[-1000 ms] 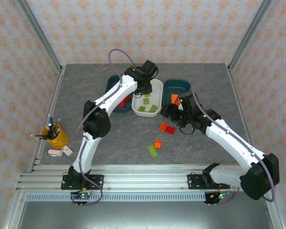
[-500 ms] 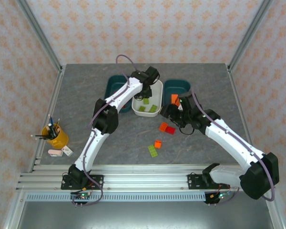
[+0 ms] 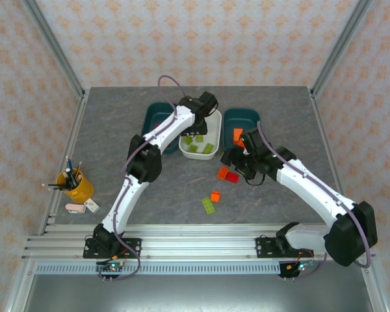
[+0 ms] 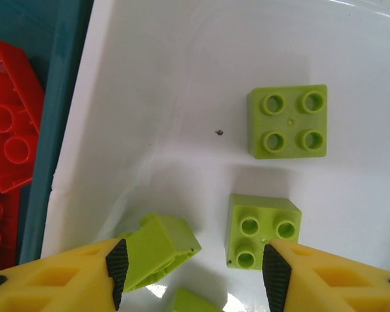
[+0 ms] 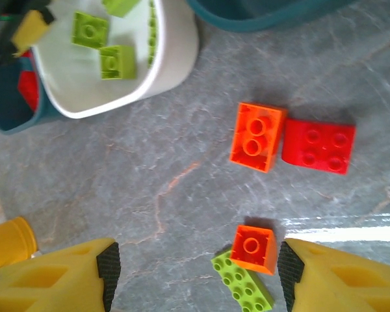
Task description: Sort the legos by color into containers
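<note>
The right tool point(image 5: 198, 266), spread and empty, hovers over the table point(image 5: 149, 195) with the small orange brick point(image 5: 252, 247) off to the right, by the tip of its right-hand finger.

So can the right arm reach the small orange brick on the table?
Probably yes: the right gripper hangs open near the small orange brick, nothing covering it, a green brick beside it.

A robot lab test cell: grey stone-look tabletop point(image 3: 104, 130) fenced by aluminium posts point(image 3: 55, 49) and patterned panels point(image 3: 201, 39) (floral print, like wallpaper), slotted mounting rail point(image 3: 195, 244) in front.
</note>
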